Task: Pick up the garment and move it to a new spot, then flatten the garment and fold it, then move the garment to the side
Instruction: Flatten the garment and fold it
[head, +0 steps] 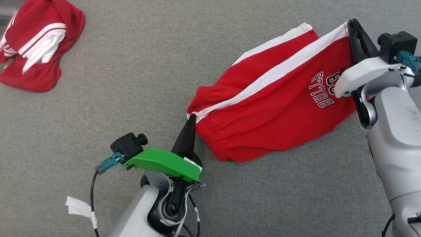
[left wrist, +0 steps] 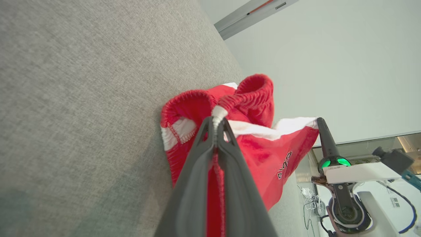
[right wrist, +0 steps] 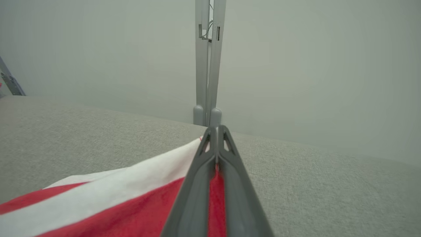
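Observation:
The garment (head: 273,105) is a pair of red shorts with white side stripes and dark lettering, stretched across the grey surface right of centre. My left gripper (head: 191,118) is shut on its elastic waistband at the white stripe; in the left wrist view the bunched waistband (left wrist: 243,98) rises from between that gripper's (left wrist: 217,122) closed fingers. My right gripper (head: 353,23) is shut on the hem corner at the far right. The right wrist view has red and white cloth (right wrist: 108,194) pinched in the right gripper (right wrist: 217,130). The cloth hangs lifted between both grips.
A second red and white garment (head: 36,46) lies crumpled at the far left corner of the grey fabric surface (head: 131,98). A pale wall and a vertical grey post (right wrist: 208,62) stand beyond the surface's far edge.

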You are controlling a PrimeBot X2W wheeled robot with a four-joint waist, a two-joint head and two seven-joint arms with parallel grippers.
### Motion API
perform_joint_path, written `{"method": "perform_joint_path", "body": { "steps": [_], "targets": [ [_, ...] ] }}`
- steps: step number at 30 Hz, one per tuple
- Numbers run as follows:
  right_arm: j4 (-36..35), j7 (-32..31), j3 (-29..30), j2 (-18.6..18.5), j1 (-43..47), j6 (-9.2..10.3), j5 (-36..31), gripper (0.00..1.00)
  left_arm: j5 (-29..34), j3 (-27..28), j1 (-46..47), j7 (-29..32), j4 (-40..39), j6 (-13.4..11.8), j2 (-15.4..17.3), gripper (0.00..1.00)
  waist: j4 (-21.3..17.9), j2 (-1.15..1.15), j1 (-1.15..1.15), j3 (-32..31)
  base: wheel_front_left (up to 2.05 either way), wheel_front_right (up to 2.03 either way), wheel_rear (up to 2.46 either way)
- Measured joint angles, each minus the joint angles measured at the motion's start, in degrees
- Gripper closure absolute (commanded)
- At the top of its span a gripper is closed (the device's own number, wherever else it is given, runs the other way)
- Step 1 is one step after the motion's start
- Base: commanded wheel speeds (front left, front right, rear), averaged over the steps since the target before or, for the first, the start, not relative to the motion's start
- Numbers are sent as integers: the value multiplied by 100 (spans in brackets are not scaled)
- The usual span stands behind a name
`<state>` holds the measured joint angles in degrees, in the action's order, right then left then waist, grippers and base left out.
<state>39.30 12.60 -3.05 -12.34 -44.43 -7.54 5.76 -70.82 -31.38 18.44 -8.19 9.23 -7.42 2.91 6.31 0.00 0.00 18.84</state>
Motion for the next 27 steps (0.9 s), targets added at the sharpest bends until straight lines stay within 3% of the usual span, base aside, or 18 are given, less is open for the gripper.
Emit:
{"method": "perform_joint_path", "body": {
  "steps": [9,16,17,18,19,20,21,27],
  "targets": [
    [1448,118,-298,-156,-1127,0,-85,100,-586,-476,715,-391,401,-146,-10,100,313,0,0,379,0,0,0],
    [2169,197,-374,-193,-1634,0,-153,100,-823,-688,1092,-584,654,-168,-10,100,443,0,0,579,0,0,0],
    [2230,207,-383,-181,-1669,0,-153,100,-815,-713,1132,-600,697,-168,-10,84,451,0,0,595,0,0,0],
    [2290,212,-396,-171,-1713,0,-155,96,-784,-733,1176,-608,738,-168,-10,25,459,0,0,611,0,0,0],
    [2337,213,-431,-169,-1753,0,-169,67,-773,-738,1206,-631,764,-172,-11,0,467,0,0,621,0,0,0],
    [2359,215,-469,-163,-1775,0,-170,43,-714,-742,1233,-650,794,-193,-11,0,473,0,0,624,0,0,0],
    [2385,221,-513,-148,-1802,0,-163,0,-615,-738,1269,-655,827,-203,-11,0,479,0,0,624,0,0,0],
    [2392,242,-726,-235,-1897,0,7,0,42,-322,1248,-684,747,-171,1,0,522,0,0,569,0,0,0]
  ]
}}
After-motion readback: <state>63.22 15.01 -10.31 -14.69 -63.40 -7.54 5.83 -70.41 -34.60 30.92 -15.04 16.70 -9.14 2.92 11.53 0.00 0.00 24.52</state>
